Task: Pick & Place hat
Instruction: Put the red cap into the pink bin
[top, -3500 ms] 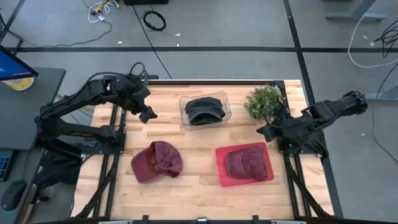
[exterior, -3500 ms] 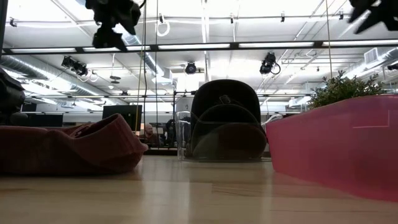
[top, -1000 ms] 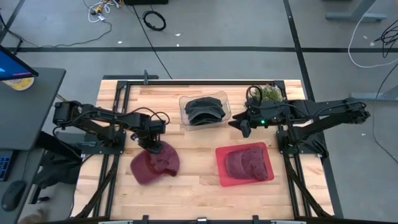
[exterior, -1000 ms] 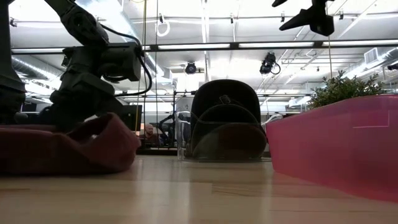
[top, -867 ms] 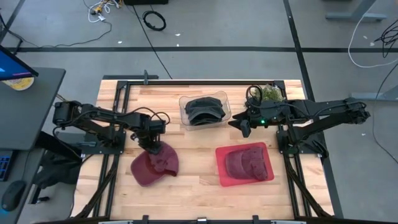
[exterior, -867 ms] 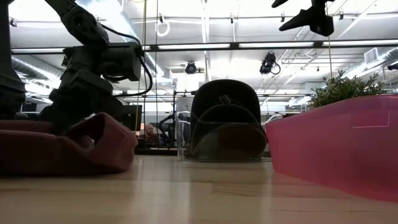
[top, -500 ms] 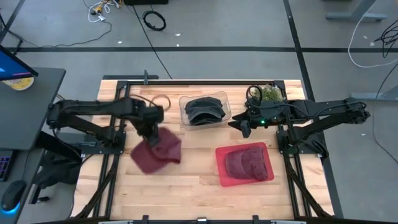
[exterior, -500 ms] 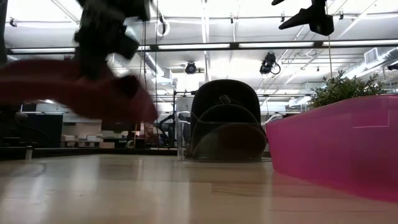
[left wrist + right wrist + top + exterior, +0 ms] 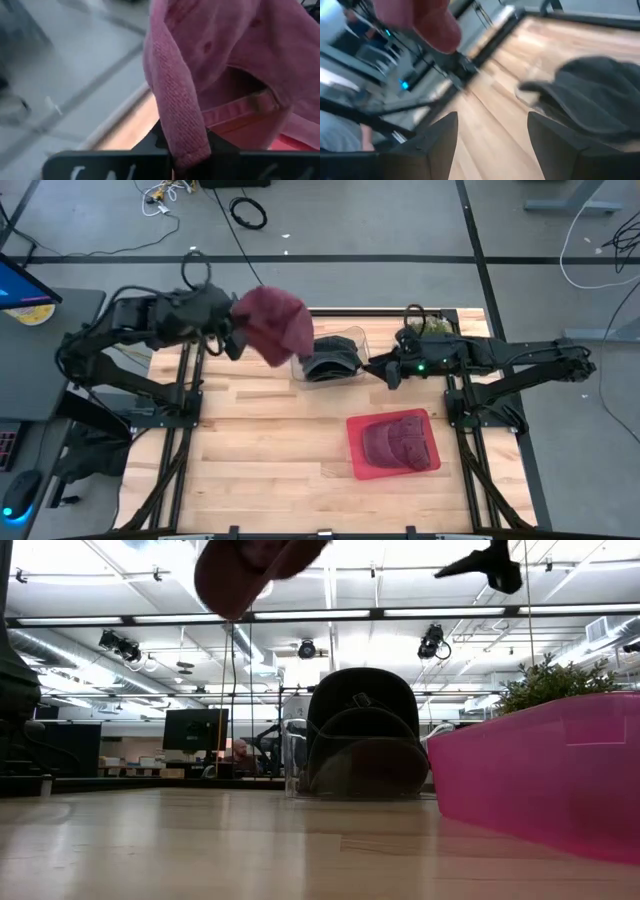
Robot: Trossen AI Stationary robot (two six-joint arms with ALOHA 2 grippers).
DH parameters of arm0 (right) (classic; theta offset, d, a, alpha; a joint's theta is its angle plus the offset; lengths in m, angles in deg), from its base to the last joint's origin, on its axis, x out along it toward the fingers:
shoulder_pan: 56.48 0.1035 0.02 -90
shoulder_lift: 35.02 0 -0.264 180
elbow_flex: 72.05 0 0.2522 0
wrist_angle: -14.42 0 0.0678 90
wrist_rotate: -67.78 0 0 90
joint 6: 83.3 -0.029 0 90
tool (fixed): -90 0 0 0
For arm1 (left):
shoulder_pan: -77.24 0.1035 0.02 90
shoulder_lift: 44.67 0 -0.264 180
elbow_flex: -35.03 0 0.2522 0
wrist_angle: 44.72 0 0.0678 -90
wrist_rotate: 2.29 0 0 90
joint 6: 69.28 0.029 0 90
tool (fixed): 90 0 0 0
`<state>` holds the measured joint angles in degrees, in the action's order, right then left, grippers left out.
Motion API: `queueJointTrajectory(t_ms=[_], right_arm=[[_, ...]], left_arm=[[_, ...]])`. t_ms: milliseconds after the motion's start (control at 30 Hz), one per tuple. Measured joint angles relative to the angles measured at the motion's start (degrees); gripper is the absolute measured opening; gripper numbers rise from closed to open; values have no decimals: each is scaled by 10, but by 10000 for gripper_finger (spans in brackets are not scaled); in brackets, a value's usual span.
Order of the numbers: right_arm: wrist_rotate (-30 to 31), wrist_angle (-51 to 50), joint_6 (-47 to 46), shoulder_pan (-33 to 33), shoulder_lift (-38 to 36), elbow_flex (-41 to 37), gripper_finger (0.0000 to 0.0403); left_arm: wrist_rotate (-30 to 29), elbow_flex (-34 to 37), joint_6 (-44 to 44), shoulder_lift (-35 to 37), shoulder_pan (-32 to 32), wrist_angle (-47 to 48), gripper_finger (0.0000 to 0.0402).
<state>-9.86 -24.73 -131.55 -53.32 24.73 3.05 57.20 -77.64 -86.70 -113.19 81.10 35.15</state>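
A maroon hat (image 9: 272,323) is high in the air over the table's far left part, next to a clear container (image 9: 360,338) with a black hat (image 9: 328,360) inside. My left gripper (image 9: 237,340) is shut on the maroon hat. In the low view the maroon hat (image 9: 255,568) shows at the top edge. My right gripper (image 9: 385,371) hovers open just right of the clear container; in its wrist view the right gripper (image 9: 492,145) looks onto the black hat (image 9: 595,95). A second maroon hat (image 9: 395,442) lies in a red tray (image 9: 352,450). My left gripper pinches the maroon hat's thick lower edge (image 9: 184,140) between its two fingers, beside the back opening with its strap (image 9: 247,105). The fingers come from the table's left. The hat is lifted clear of the table and stretches out beyond the fingertips toward the clear container.
A small green plant (image 9: 432,328) stands at the table's far right, behind my right arm. In the low view the red tray's wall (image 9: 540,770) fills the right side and the clear container (image 9: 300,755) stands in the middle. Bare wood (image 9: 270,440) lies at the near left.
My left gripper has taken hold of the maroon hat at the table's near left and carried it up and toward the far edge. The hat has left the table and now hangs high beside the clear container.
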Motion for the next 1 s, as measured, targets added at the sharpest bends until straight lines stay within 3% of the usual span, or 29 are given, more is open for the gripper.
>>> queueJointTrajectory(t_ms=[133, 333, 467, 733, 1000], right_arm=[[-14, 81, -39, -35, 0, 0, 242], [-94, 231, -207, -73, 5, 0, 242], [-138, 323, -300, -99, 27, 0, 242], [-195, 531, -458, -126, 132, 1, 255], [-179, 610, -539, -157, 213, 0, 308]], left_arm=[[-70, -1, 135, 0, -20, -74, 13], [-266, 8, 305, -27, -40, -139, 13], [-332, 8, 424, -63, -40, -204, 13], [-364, 8, 632, -140, -40, -347, 13], [-332, 8, 655, -169, -47, -375, 13]])
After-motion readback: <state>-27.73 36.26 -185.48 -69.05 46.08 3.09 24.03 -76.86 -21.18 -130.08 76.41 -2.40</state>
